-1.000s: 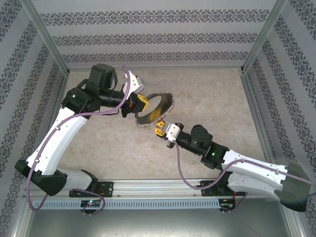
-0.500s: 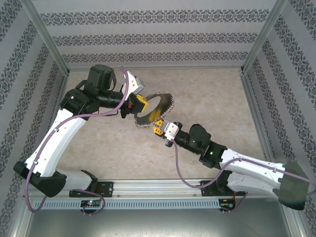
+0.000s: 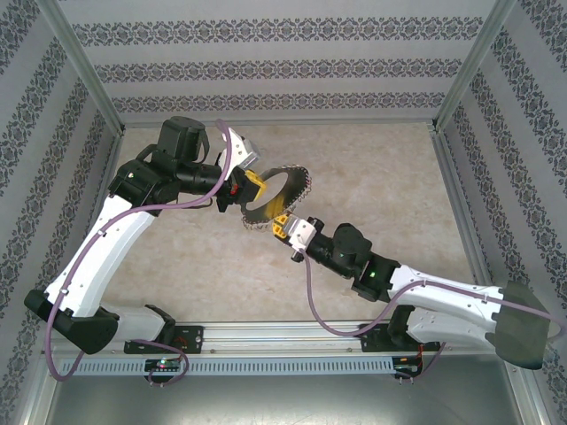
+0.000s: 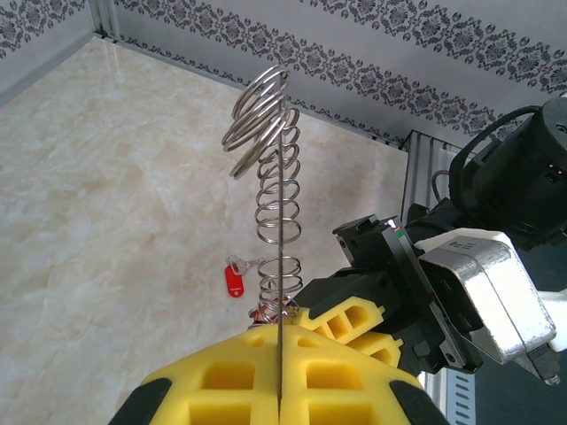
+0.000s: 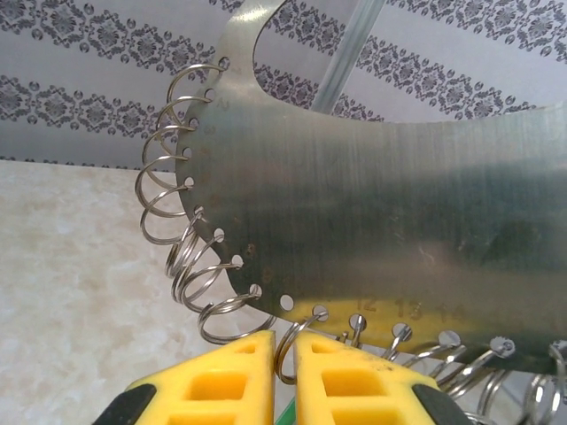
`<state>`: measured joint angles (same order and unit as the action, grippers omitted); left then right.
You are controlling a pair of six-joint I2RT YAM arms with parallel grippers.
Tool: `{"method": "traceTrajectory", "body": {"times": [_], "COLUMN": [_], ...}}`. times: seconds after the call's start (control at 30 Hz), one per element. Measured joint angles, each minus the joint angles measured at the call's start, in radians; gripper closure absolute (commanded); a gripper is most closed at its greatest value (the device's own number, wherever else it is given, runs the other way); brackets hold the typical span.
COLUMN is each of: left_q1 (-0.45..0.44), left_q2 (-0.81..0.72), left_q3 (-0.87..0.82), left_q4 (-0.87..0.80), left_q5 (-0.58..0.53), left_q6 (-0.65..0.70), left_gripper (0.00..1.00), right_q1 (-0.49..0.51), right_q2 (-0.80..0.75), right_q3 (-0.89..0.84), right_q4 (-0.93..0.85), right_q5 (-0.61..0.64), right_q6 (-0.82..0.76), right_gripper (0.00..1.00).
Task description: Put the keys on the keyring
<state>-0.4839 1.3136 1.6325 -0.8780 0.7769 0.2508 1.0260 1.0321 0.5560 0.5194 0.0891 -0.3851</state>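
the left gripper (image 3: 254,183) is up over the middle of the marble-look table (image 3: 390,168), its yellow fingers (image 4: 221,376) clenched flat on the edge of the keyring (image 3: 288,180), so the hoop is lifted off the tabletop. from the left wrist i'm looking at the keyring (image 4: 281,204) edge-on: it's a thin line rising straight out of the seam between the two pads, with wire loops (image 4: 261,106) stacked up both sides of it. the red key (image 4: 234,282) dangles from one of the low loops, just left of the hoop and just above the left fingertips, clear of the table.

the right gripper (image 3: 282,227) comes in from the near right and meets the hoop's lower rim, opposite the left one. in its own camera the keyring (image 5: 372,204) is a broad brushed metal band with a row of small holes along its curved edge, a wire loop (image 5: 168,204) threaded through nearly every one. the right fingertips (image 5: 230,372) sit just under that edge, drawn almost together. one loop (image 5: 285,347) hangs down into the narrow slot between them, and deeper in the slot a sliver of the green key (image 5: 286,413) shows, pinched between the pads. i can't tell whether the key is through the loop.
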Motion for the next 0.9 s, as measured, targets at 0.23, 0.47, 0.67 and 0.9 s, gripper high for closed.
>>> {"method": "traceTrajectory", "body": {"times": [0.23, 0.47, 0.67, 0.9], "left_q1": [0.0, 0.0, 0.0, 0.0], "left_q2": [0.0, 0.0, -0.002, -0.023], "left_q3": [-0.002, -0.003, -0.007, -0.033], "left_q4": [0.013, 0.018, 0.026, 0.054], "left_q5": [-0.006, -0.007, -0.009, -0.052], "left_q6": [-0.016, -0.024, -0.03, -0.069], "left_gripper": [1.0, 1.0, 1.0, 1.0], "right_q1": [0.007, 0.019, 0.024, 0.026], "right_q2": [0.014, 0.024, 0.025, 0.025], "right_q3": [0.0, 0.0, 0.0, 0.0], "right_q4": [0.016, 0.018, 0.033, 0.038], "right_q5": [0.047, 0.082, 0.127, 0.151], "right_q6": [-0.013, -0.02, -0.035, -0.041], "right_gripper": [0.82, 0.85, 0.92, 1.0]}}
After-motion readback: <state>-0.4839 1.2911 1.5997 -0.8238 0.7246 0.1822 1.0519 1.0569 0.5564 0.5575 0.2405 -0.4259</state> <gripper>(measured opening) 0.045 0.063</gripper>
